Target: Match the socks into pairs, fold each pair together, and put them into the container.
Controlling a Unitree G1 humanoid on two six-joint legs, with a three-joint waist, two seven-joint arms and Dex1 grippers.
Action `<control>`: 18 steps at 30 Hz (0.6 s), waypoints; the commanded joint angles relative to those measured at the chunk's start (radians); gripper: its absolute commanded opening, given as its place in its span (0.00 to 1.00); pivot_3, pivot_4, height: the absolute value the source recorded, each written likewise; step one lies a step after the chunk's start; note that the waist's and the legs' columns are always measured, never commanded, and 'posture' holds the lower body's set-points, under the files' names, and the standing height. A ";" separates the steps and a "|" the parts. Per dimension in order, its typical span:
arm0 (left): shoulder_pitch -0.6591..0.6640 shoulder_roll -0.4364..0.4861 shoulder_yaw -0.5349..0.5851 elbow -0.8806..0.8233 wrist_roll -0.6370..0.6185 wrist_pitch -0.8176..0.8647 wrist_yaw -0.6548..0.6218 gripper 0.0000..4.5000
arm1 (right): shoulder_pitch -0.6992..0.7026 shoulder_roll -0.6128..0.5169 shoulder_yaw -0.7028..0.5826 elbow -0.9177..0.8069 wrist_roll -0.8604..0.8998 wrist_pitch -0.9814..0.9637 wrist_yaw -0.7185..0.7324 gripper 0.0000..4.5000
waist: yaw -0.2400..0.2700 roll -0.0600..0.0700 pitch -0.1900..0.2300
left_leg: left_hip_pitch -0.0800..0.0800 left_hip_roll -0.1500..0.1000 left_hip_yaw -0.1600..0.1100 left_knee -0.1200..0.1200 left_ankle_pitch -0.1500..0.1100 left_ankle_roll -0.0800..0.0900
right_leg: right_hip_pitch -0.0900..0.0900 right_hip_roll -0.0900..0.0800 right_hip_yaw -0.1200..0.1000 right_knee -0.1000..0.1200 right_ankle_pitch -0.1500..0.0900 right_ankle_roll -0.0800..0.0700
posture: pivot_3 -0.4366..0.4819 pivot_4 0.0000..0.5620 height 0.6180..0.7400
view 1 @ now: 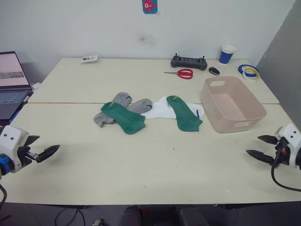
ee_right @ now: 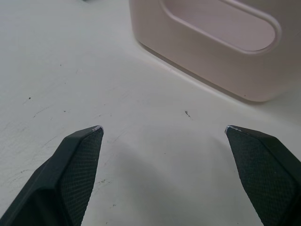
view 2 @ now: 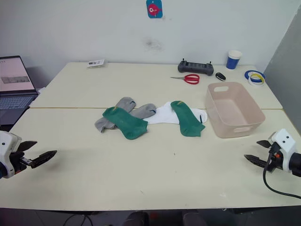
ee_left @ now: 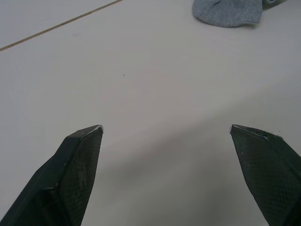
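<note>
The socks lie in a loose overlapping pile at the table's middle. Two grey socks point(view 1: 121, 100) lie at the left, with a dark green sock point(view 1: 124, 118) across them. A white sock point(view 1: 159, 110) sits in the centre, partly under a second dark green sock point(view 1: 184, 113). The pale pink container point(view 1: 233, 125) stands to the right of the pile with nothing inside. My left gripper point(view 1: 47, 146) hovers open near the front left edge, well short of the socks; the toe of a grey sock point(ee_left: 228, 12) lies ahead of it. My right gripper point(view 1: 254, 145) is open in front of the container point(ee_right: 211, 61).
A laptop point(view 1: 11, 80) sits off the table's left edge. Along the far side are a card point(view 1: 89, 59), red scissors point(view 1: 181, 73), a black controller point(view 1: 189, 61), a key fob point(view 1: 214, 71), a blue-and-white cup point(view 1: 227, 53) and tape rolls point(view 1: 249, 71).
</note>
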 commanded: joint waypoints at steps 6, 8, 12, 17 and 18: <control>-0.016 0.024 0.010 -0.015 0.006 -0.023 0.019 1.00 | -0.007 -0.001 -0.025 -0.016 0.008 -0.023 -0.005 0.99 | 0.000 0.000 0.000 | 0.000 0.000 0.000 0.000 0.000 0.000 | 0.000 0.000 0.000 0.000 0.000 0.000 | 0.48 0.27 1.00; -0.019 0.022 0.010 -0.015 0.010 -0.033 0.025 1.00 | -0.006 -0.002 -0.026 -0.015 0.008 -0.024 -0.006 0.99 | 0.000 0.000 0.000 | 0.000 0.000 0.000 0.000 0.000 0.000 | 0.000 0.000 0.000 0.000 0.000 0.000 | 0.48 0.27 1.00; -0.018 0.014 0.009 -0.029 0.016 -0.044 0.042 1.00 | -0.003 -0.003 -0.028 -0.017 0.009 -0.024 -0.006 0.99 | 0.000 0.000 0.000 | 0.000 0.000 0.000 0.000 0.000 0.000 | 0.000 0.000 0.000 0.000 0.000 0.000 | 0.48 0.27 1.00; -0.021 0.004 0.005 -0.036 0.026 -0.063 0.072 1.00 | -0.003 -0.002 -0.022 -0.020 0.010 -0.024 -0.003 0.99 | 0.000 0.000 0.000 | 0.000 0.000 0.000 0.000 0.000 0.000 | 0.000 0.000 0.000 0.000 0.000 0.000 | 0.48 0.27 1.00; -0.022 0.002 0.004 -0.037 0.025 -0.067 0.074 1.00 | -0.003 -0.001 -0.020 -0.024 0.011 -0.021 -0.003 0.99 | 0.000 0.000 0.000 | 0.000 0.000 0.000 0.000 0.000 0.000 | 0.000 0.000 0.000 0.000 0.000 0.000 | 0.48 0.27 1.00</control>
